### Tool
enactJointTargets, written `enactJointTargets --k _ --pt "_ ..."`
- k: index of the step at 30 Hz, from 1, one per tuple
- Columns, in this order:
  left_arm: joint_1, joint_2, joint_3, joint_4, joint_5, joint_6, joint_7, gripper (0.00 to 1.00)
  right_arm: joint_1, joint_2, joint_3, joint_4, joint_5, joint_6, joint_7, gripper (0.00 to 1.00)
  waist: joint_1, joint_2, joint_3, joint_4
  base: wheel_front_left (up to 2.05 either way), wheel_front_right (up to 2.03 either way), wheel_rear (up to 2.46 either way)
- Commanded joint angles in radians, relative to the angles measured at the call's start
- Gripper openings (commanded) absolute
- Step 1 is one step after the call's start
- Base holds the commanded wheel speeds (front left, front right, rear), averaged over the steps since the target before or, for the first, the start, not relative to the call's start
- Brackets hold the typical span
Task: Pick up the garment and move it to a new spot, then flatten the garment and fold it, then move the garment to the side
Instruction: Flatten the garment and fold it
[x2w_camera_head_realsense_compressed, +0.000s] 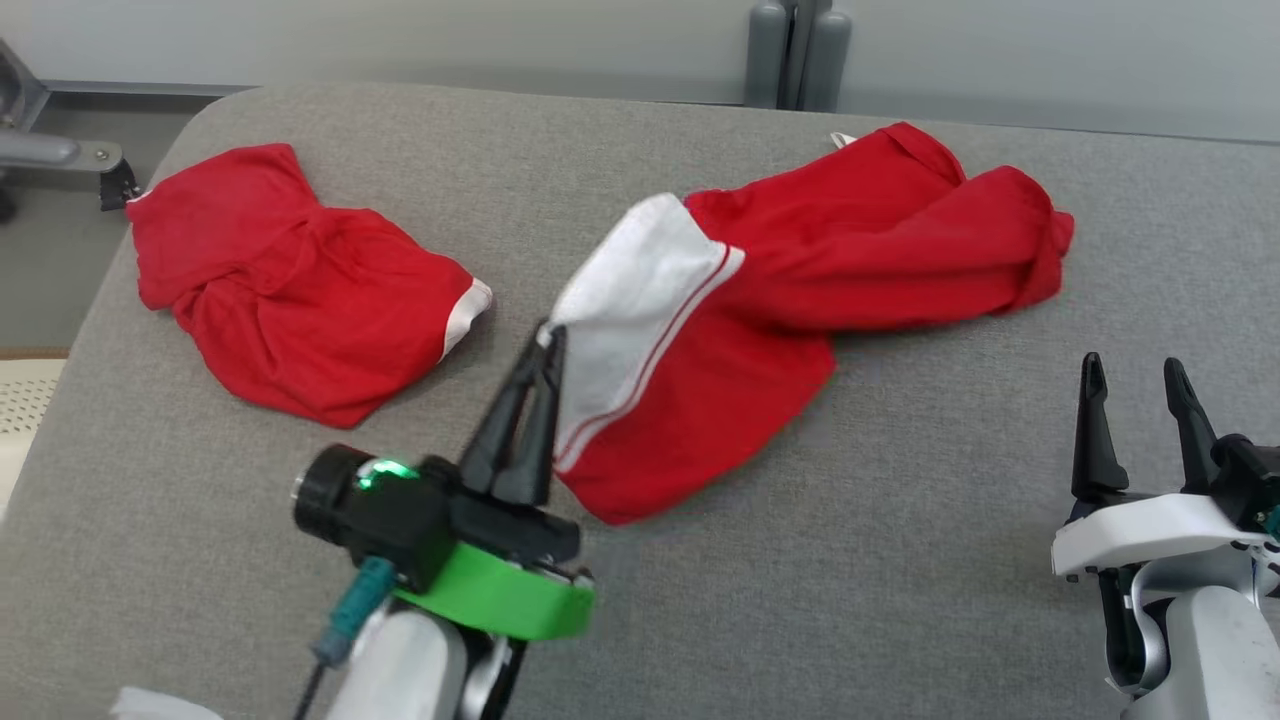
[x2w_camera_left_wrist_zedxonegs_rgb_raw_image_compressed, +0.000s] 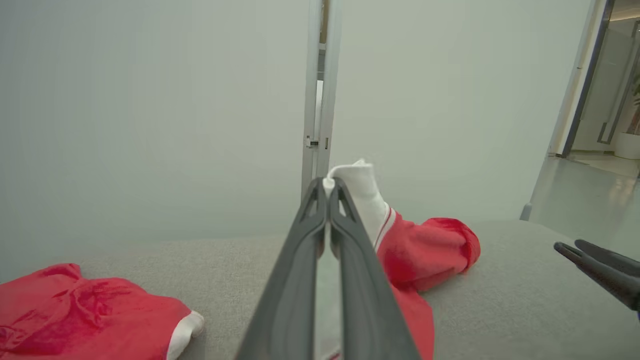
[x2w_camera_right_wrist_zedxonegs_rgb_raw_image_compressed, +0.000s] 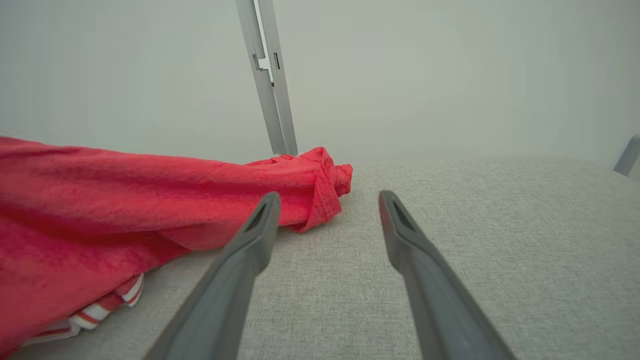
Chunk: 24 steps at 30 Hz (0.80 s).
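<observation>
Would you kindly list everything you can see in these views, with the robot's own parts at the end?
red and white garment: one, red with a white striped panel, crumpled centre-right on the surface, white corner lifted.
red garment: one, red with a white hem, crumpled at the left.
padded surface: one, grey, under both garments.
posts: one cluster, grey, behind the far edge.
metal bracket: one, grey, far left beside the surface.
left claw: one, dark, shut on the white corner.
right claw: one, dark, open, lower right, holding nothing.
</observation>
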Motion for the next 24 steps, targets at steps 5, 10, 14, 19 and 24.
enactJointTargets --k 5,10,14,19,24 --pt "0.04 0.045 -0.192 0.123 0.073 -0.023 0.0 0.0 -0.032 -0.003 -0.018 0.025 -0.001 -0.002 -0.003 1.0 0.0 -0.0001 -0.023 0.023 0.0 0.0 0.0" --pt "-0.01 0.121 -0.422 0.221 0.087 -0.023 0.0 0.0 -0.051 -0.003 -0.046 0.03 -0.015 -0.002 -0.003 1.0 0.0 -0.0001 -0.018 0.021 0.0 0.0 0.0" --pt "-0.045 0.158 -0.531 0.268 0.063 -0.023 0.0 0.0 -0.058 -0.003 -0.054 0.028 -0.021 -0.002 -0.003 1.0 0.0 -0.0001 -0.011 0.019 0.0 0.0 0.0" --pt "-0.085 0.189 -0.611 0.359 0.031 -0.023 0.0 0.11 -0.061 -0.003 -0.054 0.034 -0.022 -0.002 -0.003 1.0 0.0 -0.0001 -0.006 0.012 0.0 0.0 0.0" --pt "-0.104 0.158 -0.578 0.418 0.0 -0.023 0.0 1.0 -0.063 -0.003 -0.053 0.039 -0.018 -0.002 -0.003 1.0 0.0 -0.0001 -0.006 0.007 0.0 0.0 0.0"
